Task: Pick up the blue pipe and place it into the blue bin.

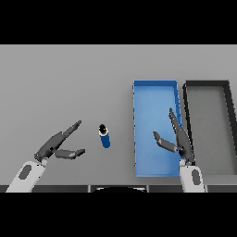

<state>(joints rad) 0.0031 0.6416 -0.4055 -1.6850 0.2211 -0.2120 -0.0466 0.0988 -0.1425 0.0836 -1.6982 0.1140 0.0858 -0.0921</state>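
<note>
Head view: you have the blue pipe (104,135) standing on the grey surface (60,83), just to the left of the blue bin (155,90) and clear of its wall. Nothing lies in the bin. Your left hand (59,144) sits left of the pipe, fingers straight and spread wide from the thumb, holding nothing and apart from the pipe. Your right hand (176,139) hangs over the bin's right half, fingers likewise straight, empty. A dark bin (207,84) stands right of the blue one. Assessment: no grasp made; pickup, carry and release all remain outstanding.
</note>
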